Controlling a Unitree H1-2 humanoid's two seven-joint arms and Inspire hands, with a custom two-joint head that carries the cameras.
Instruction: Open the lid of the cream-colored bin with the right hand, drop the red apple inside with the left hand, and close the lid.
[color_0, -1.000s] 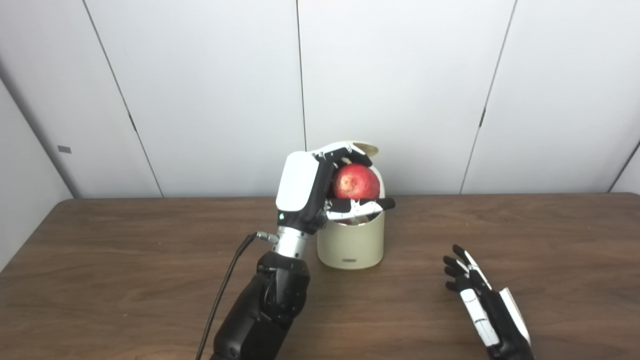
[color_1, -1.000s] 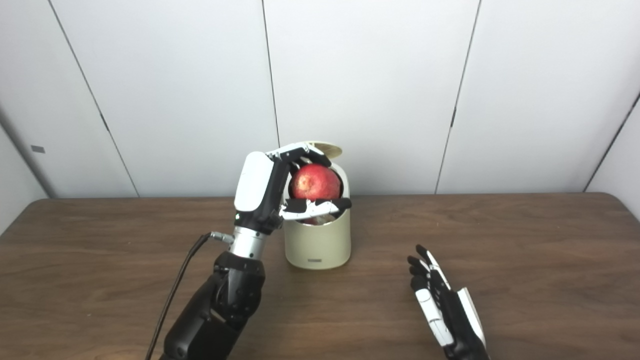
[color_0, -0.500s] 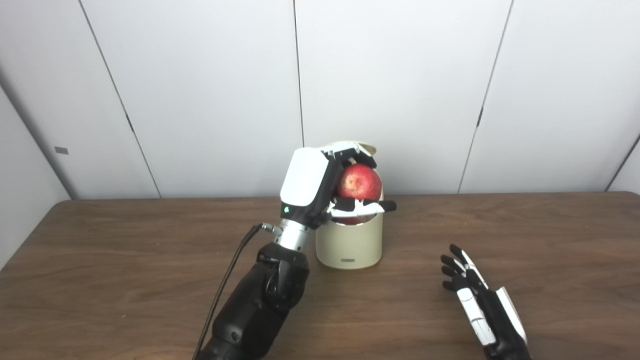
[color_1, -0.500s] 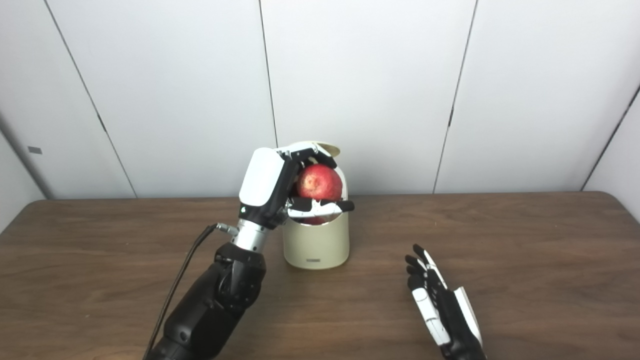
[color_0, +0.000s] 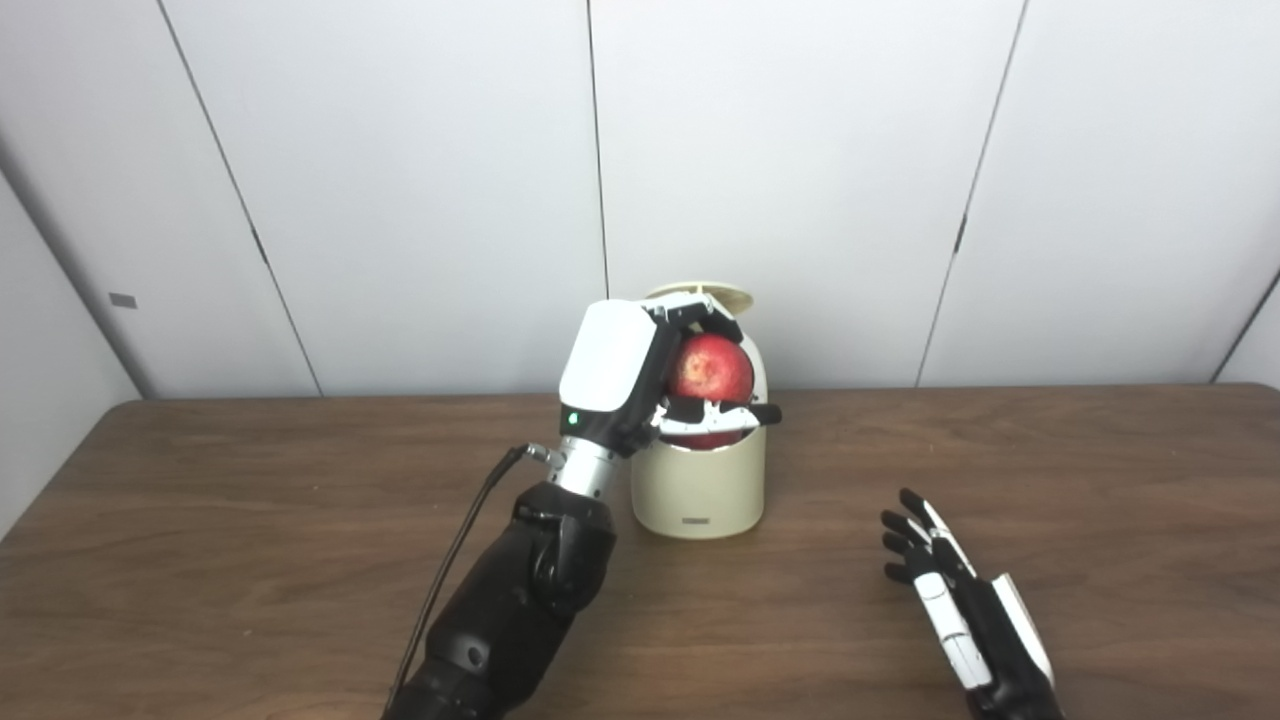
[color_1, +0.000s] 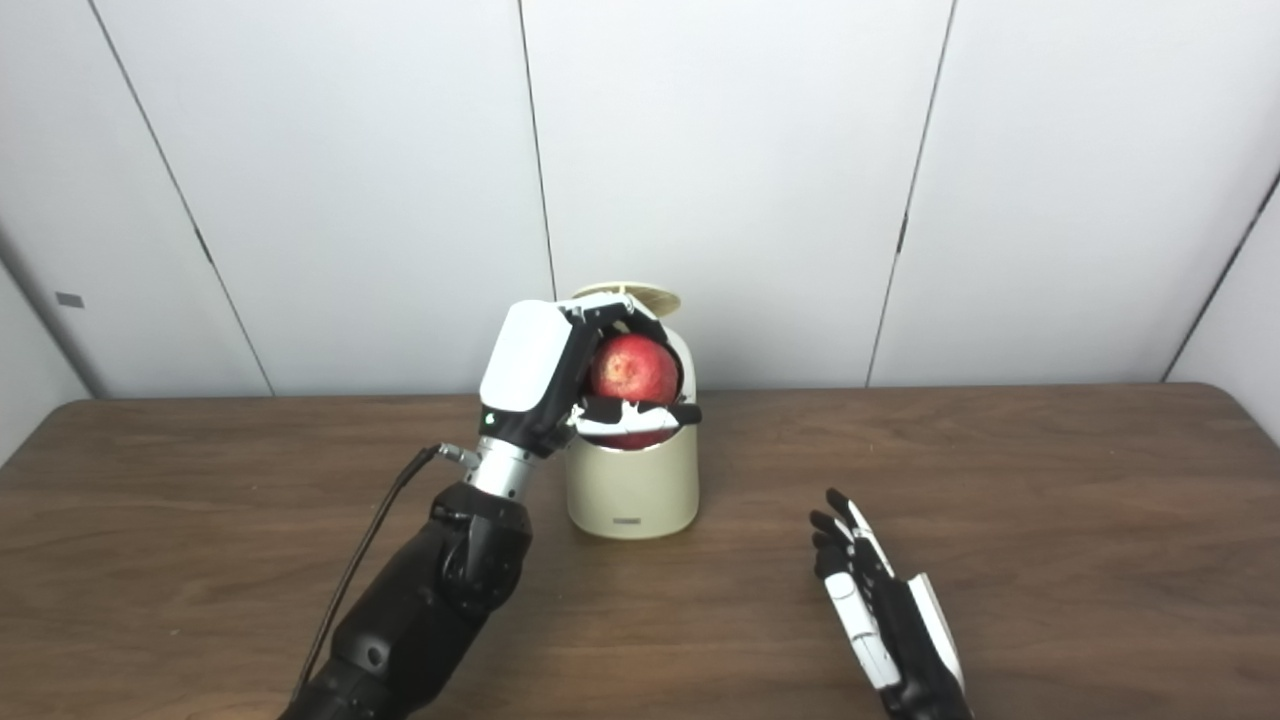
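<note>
**A:** Which parts are labelled, and how do the two views differ?

**B:** The left hand (color_0: 640, 375) is closed around the apple (color_0: 711, 370), fingers over the top and thumb (color_0: 725, 415) under the front, directly above the mouth of the bin (color_0: 700, 490). The lid (color_0: 715, 297) stands raised behind the apple. The right hand (color_0: 960, 610) is held above the table (color_0: 250, 540), fingers spread and holding nothing, well apart from the bin. The left eye view shows the far right corner of the table cut off by the frame; the right eye view shows that corner rounded and complete, and places the bin nearer the picture's centre-left. Otherwise both give the same arrangement.

**A:** What has changed over the last second?

**B:** The left hand has tilted toward the bin and come down a little, so the apple sits lower against the bin's rim, its underside now at the opening. The forearm leans further in. The right hand has stayed where it was. The bin and lid have not shifted.

**A:** How are the task's things oriented?

**B:** The bin stands upright, long axis vertical, its small label (color_1: 627, 521) facing the cameras. The lid is swung up at the back, its underside facing forward. The apple is nearly round; which way its stem points cannot be told. The right hand's fingers point away from the robot, slightly leftward.
</note>
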